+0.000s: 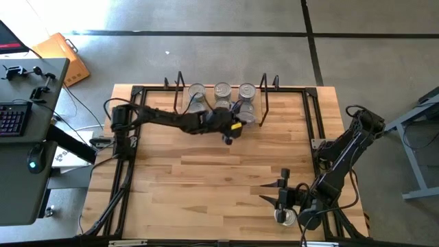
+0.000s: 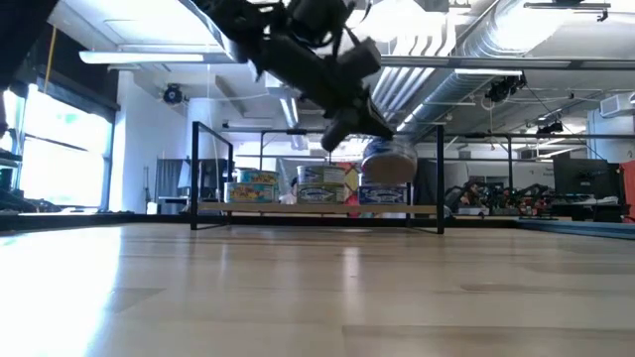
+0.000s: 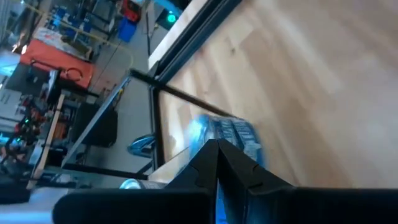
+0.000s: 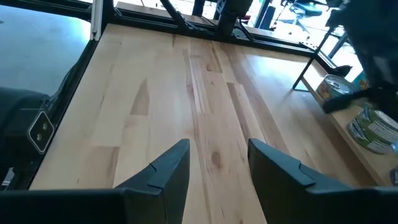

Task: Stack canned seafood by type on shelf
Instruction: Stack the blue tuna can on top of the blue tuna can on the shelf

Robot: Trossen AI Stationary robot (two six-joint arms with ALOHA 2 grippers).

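Observation:
The shelf (image 2: 298, 207) stands at the table's far middle. Tins of canned seafood (image 1: 221, 90) stand on its board in three stacks. The right stack has a blue-labelled tin (image 2: 382, 194). My left gripper (image 1: 230, 137) reaches in from the left, just in front of the shelf and above the table. It is shut on the rim of a blue-labelled tin (image 3: 231, 135), which shows just beyond its fingers. My right gripper (image 4: 217, 162) hangs open and empty over the table's near right part (image 1: 280, 192). My left gripper's shut fingertips (image 3: 239, 168) hold this tin's rim, slanting down at it from the near left.
One loose tin (image 1: 285, 217) lies at the near edge beside my right arm. The black table frame (image 1: 312, 116) runs along the edges. Bare wooden tabletop (image 1: 199, 178) spreads between the shelf and the near edge. A desk with a keyboard (image 1: 14, 116) stands off to the left.

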